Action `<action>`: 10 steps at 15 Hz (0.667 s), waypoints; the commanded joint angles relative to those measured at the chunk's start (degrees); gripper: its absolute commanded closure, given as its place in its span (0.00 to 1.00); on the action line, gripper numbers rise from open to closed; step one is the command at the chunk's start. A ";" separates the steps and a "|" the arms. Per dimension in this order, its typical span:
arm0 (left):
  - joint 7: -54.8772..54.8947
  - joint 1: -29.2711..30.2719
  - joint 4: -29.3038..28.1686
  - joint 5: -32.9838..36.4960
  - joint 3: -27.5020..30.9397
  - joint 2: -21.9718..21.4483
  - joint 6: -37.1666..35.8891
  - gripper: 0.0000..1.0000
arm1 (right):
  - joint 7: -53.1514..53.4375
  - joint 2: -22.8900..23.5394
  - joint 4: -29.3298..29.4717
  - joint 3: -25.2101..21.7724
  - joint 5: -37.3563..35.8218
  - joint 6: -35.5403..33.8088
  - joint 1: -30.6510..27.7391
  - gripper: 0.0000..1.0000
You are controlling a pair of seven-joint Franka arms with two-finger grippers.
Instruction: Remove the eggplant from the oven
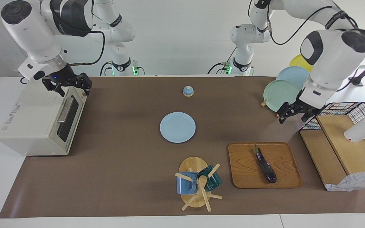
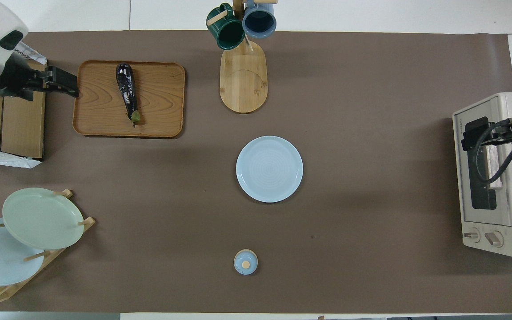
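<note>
Facing view: the slender, glossy dark purple eggplant (image 1: 265,165) lies crosswise on the rounded rectangular wooden tray (image 1: 242,177), well apart from the boxy cream-white toaster oven (image 1: 30,122) at the right arm's end of the table. The oven's dark glass door (image 1: 68,118) appears closed, with its metal handle (image 1: 64,110) up against the front. By this layout, the removal looks complete, with the tray serving as the drop location. The right gripper (image 1: 71,87) hovers over the oven's top front edge, beside the handle, fingers spread and gripping nothing. The left gripper (image 1: 293,112) hangs over the mat between the wooden tray and the wire basket (image 1: 360,109), fingers parted and unloaded. The eggplant lies clear of both grippers, the left being the closer one.
</note>
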 commanded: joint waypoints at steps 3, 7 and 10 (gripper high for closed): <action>-1.05 -0.05 -2.59 1.11 -0.16 -8.59 -13.61 0.00 | -0.96 -0.36 0.50 0.01 0.01 -0.77 -0.17 0.00; -4.20 -1.80 -10.13 -0.64 0.54 -12.20 -9.71 0.00 | -1.31 -0.36 0.50 0.10 0.01 -0.77 -0.25 0.00; -4.13 -1.90 -10.24 -3.64 2.30 -12.21 -7.75 0.00 | -1.32 -0.53 0.50 0.10 0.01 -0.77 -0.08 0.00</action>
